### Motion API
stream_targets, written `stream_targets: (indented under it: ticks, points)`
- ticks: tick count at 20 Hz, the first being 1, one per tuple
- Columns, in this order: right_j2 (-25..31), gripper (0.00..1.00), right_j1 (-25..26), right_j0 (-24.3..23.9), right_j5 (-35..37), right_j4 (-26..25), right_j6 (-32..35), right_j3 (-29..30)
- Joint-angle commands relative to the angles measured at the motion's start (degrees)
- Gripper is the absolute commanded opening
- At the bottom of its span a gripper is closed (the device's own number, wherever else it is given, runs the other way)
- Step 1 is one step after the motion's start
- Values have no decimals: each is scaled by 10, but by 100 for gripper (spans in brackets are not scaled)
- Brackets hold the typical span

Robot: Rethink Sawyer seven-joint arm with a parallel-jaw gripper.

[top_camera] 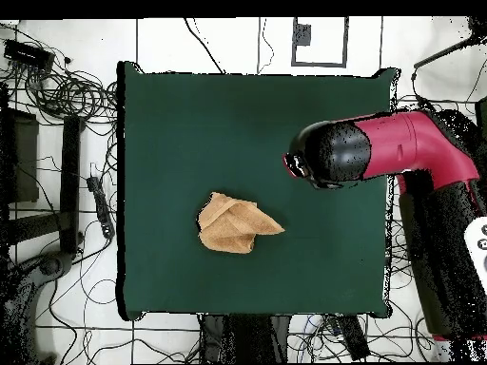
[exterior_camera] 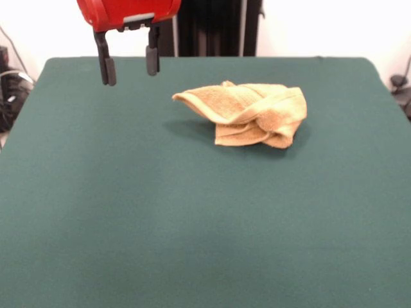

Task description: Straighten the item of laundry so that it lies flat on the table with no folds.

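Note:
The mustard-tan towel (exterior_camera: 250, 114) lies crumpled and folded over itself on the dark green table (exterior_camera: 160, 218), a little past the middle and to the right in the front view. It also shows in the overhead view (top_camera: 233, 224), bunched with a corner pointing right. My gripper (exterior_camera: 130, 66) hangs open and empty above the table's far left part in the front view, well apart from the towel. In the overhead view the red and black arm head (top_camera: 328, 155) sits up and to the right of the towel; the fingers are hidden under it there.
Cables and black equipment (top_camera: 67, 181) lie on the floor beyond the table's left edge in the overhead view. The robot's black pedestal (exterior_camera: 212, 25) stands behind the table's far edge.

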Motion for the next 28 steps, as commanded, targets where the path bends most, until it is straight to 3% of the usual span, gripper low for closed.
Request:
stream_targets:
  ticks: [1,28]
  points:
    - [-7,100,17,20,-37,1,-72,82]
    - [-15,100,-1,35,-60,9,-14,125]
